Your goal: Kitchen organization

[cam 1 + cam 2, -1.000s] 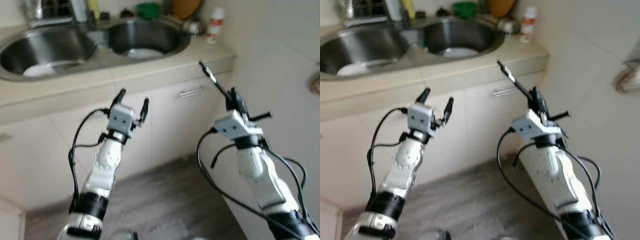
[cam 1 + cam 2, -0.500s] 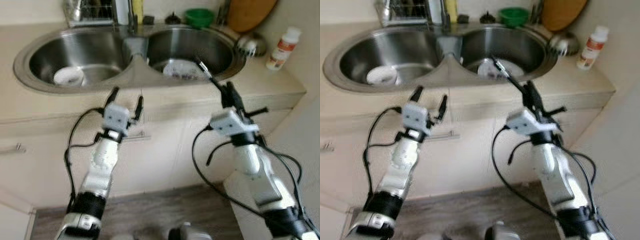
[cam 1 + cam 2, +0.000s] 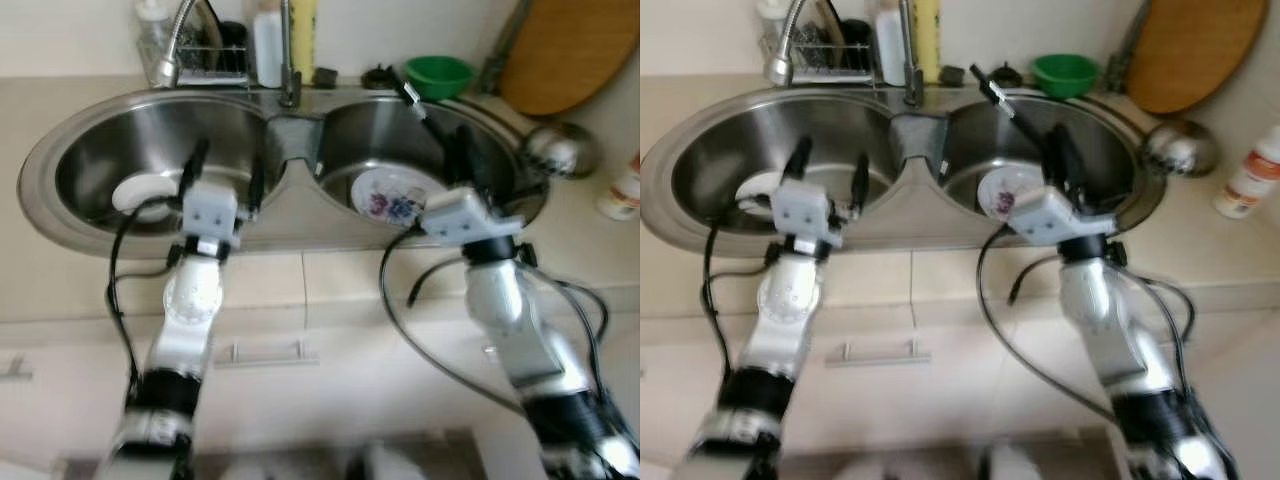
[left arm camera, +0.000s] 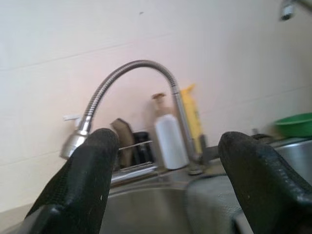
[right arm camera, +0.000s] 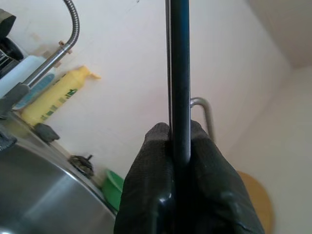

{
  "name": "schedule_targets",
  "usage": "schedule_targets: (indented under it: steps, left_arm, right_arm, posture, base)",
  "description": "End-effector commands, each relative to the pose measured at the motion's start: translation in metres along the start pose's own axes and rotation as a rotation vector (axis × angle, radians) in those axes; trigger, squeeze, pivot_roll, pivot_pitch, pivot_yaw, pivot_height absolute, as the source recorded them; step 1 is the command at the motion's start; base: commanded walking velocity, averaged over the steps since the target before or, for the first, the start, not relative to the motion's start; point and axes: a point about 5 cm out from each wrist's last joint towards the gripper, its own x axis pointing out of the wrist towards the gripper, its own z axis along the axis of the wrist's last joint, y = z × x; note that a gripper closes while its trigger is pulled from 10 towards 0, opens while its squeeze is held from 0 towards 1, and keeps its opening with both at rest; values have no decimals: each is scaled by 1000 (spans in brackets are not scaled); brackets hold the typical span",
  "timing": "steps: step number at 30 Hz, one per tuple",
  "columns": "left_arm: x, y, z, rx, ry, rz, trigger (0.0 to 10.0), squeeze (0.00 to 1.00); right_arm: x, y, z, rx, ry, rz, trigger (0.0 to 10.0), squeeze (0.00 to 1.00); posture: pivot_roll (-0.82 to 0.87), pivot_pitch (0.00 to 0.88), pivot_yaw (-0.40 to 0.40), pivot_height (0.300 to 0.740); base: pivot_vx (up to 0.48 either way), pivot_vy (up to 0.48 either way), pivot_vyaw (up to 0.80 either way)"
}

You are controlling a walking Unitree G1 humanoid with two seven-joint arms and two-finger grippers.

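Thin dark utensil [image 3: 425, 113] pinched between the right gripper [image 5: 180, 146] fingers, held above the right basin of the double sink [image 3: 40, 165]. Its working end is cut off in the right wrist view; type unclear. Long axis slants up and away toward the back wall. Patterned plate [image 3: 392, 195] lies in the right basin, partly hidden by the arm. Left gripper [image 3: 222, 172], fingers spread, hovers over the left basin near 1 white dish [image 3: 140, 192].
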Motion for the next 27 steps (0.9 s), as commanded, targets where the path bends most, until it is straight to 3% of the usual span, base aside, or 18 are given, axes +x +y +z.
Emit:
schedule_targets:
  steps: [1, 10, 12, 16, 21, 27]
  left_arm:
    - [0, 7, 1, 28, -11, 27, 10000, 0]
    - [-2, 4, -3, 43, 15, 21, 10000, 0]
    - [-3, 2, -5, 42, 24, 13, 10000, 0]
    - [-3, 1, -6, 39, 31, 5, 10000, 0]
    - [-2, -1, -7, 37, 38, -1, 10000, 0]
    - [-3, -2, -7, 35, 43, -4, 10000, 0]
  right_arm:
    - [4, -2, 2, 36, -2, -14, 10000, 0]
    - [10, 16, -5, 91, 31, 136, 10000, 0]
    - [22, 23, -8, 155, 47, 191, 10000, 0]
    - [35, 33, -9, 178, 49, 253, 10000, 0]
    - [57, 42, -6, 279, 38, 265, 10000, 0]
    - [64, 50, -8, 312, 58, 240, 10000, 0]
  posture:
    - [85, 0, -54, 740]
    - [84, 0, -49, 740]
    - [84, 0, -45, 740]
    - [92, 0, -42, 740]
    - [106, 0, -46, 740]
    - [121, 0, -52, 740]
  base:
    - [0, 0, 0]
    - [0, 0, 0]
    - [0, 0, 0]
    - [0, 0, 0]
    - [0, 0, 0]
    - [0, 0, 0]
